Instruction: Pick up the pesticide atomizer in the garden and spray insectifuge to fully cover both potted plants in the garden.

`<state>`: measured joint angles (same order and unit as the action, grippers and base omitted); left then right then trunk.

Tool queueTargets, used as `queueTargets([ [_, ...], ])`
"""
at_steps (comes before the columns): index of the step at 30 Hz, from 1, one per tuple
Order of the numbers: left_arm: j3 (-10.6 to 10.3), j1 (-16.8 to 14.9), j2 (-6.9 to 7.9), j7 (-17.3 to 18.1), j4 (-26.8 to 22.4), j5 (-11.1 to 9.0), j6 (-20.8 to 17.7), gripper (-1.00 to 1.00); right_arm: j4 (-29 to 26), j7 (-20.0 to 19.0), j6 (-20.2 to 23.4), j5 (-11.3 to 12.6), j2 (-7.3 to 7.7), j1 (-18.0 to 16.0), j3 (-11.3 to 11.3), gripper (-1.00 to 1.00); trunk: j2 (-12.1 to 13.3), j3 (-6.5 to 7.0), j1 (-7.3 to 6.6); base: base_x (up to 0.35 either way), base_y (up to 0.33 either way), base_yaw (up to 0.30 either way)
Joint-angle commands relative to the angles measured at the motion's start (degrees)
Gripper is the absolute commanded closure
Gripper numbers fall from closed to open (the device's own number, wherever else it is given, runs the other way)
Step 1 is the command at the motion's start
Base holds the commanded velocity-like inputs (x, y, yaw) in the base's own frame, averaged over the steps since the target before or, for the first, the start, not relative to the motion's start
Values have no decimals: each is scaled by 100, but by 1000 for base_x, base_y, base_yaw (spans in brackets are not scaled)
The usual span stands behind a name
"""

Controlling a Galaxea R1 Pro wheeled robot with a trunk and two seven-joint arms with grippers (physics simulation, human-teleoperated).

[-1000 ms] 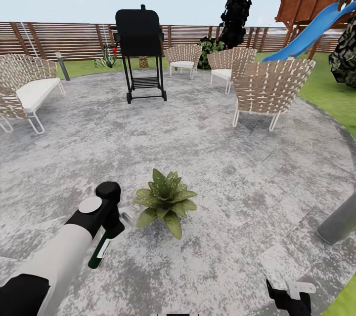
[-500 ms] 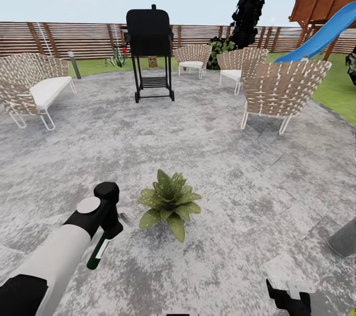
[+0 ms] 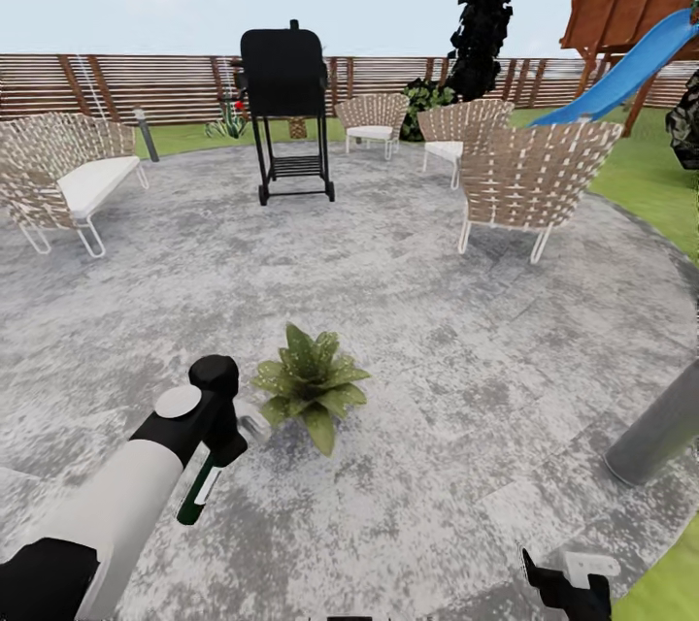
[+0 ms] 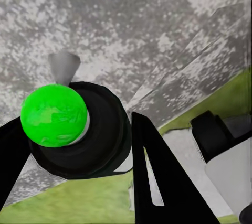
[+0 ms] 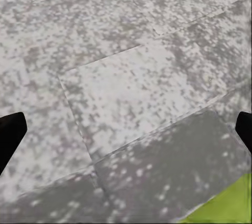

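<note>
Partly hidden: left gripper (image 3: 221, 435) behind its wrist, clamped on the atomizer (image 3: 201, 487).
Atomizer axis: near upright, base tilted toward the robot, just beside the potted plant (image 3: 307, 384).
Right gripper (image 5: 126, 135): fingers wide apart, tips cut off, above the patio (image 3: 437, 330).

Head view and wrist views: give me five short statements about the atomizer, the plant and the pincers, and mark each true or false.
1. The left pincer holds the pesticide atomizer. True.
2. The potted plant stands on the lawn. False: it stands on the grey stone patio.
3. The right pincer grips a bottle. False: its fingers are spread wide with only paving between them.
4. A black grill stands beyond the plant. True.
5. The atomizer lies flat on the patio. False: it hangs from the left pincer, above the stone.
</note>
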<state>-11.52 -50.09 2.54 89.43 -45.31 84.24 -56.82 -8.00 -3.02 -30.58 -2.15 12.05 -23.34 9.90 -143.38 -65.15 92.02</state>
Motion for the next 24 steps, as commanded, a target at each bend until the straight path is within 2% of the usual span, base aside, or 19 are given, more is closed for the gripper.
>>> queueTargets([
  [1, -26, -17, -21, 57, -9, 45, -60, 100, 7, -32, -18, -22, -1, -4, 47, -100, -2, -5, -4, -245, -195, 0],
  [4, -37, -66, -184, 57, -12, 61, -71, 100, 9, -32, -18, -22, -1, -4, 47, -100, -2, -5, -4, -245, -190, 0],
  [5, -40, -88, -285, 57, -13, 83, -78, 100, 9, -32, -18, -22, -1, -4, 47, -100, -2, -5, -4, -234, -165, 0],
  [8, -44, -184, -375, 57, -17, 99, -84, 100, 9, -32, -18, -22, -1, -4, 47, -100, -2, -5, -4, -205, -131, 0],
  [12, -35, -433, -352, 57, -14, 100, -73, 100, 9, -18, -18, -22, -1, -4, 47, -100, -2, -5, -4, -74, -40, 0],
  [15, -34, -790, -333, 57, 35, 87, -52, 100, 9, -15, -18, -22, -1, -4, 47, -100, -2, -4, -4, -9, -5, -19],
  [18, -30, -975, -310, 57, 50, 87, -42, 100, 9, -14, -18, -22, -1, -4, 47, -100, -2, 8, -4, -1, -1, -186],
  [24, -28, -1025, -306, 57, 65, 86, -35, 100, 9, -14, -18, -22, -1, -4, 47, -100, -2, 33, -4, 90, 5, -177],
])
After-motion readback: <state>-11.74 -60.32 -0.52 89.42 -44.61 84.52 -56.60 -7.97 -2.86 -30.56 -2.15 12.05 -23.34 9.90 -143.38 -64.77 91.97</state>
